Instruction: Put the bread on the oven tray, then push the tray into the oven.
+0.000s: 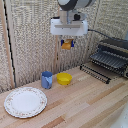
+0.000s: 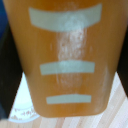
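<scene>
1. The clamp (image 1: 67, 43) hangs high above the table (image 1: 85, 102), its jaws closed on the bread (image 1: 66, 45) (an orange-brown block that fills nearly the whole wrist view (image 2: 67, 55)).
2. The oven (image 1: 114, 54) stands at the exterior view's right, door down, the oven pan (image 1: 107, 60) resting inside.
3. Below sit a blue cup (image 1: 46, 79), a yellow bowl (image 1: 64, 78) and a floral plate (image 1: 25, 101).

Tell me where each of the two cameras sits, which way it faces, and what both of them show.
Exterior view: off the arm, facing the wooden table and dark toaster oven; shows the white wrist and gripper raised above the table.
Wrist view: on the wrist, looking down along the jaws; the small orange-brown bread block fills it, dark fingers at the edges.
Shared: the bread block, white floral plate and table.
</scene>
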### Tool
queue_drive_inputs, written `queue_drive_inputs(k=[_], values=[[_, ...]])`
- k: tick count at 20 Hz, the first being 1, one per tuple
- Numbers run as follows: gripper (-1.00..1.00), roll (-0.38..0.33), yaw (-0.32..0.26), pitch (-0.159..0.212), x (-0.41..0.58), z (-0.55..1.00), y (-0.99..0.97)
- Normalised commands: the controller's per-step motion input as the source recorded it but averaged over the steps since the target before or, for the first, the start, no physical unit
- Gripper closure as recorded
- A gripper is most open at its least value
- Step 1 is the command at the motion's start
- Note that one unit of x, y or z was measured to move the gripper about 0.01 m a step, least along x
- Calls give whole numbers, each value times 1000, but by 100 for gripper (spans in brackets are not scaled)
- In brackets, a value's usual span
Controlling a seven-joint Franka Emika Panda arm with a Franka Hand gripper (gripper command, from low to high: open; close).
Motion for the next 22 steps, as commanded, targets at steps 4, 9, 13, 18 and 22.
queue_drive_inputs(k=[4, 9, 13, 18, 22], values=[[100, 0, -118, 50, 0, 35, -883], [100, 0, -109, 4, 78, 0, -891], [100, 7, -76, 0, 276, 0, -908], [100, 20, -58, -3, 565, 0, -845], [100, 22, -58, -6, 677, 11, -804]])
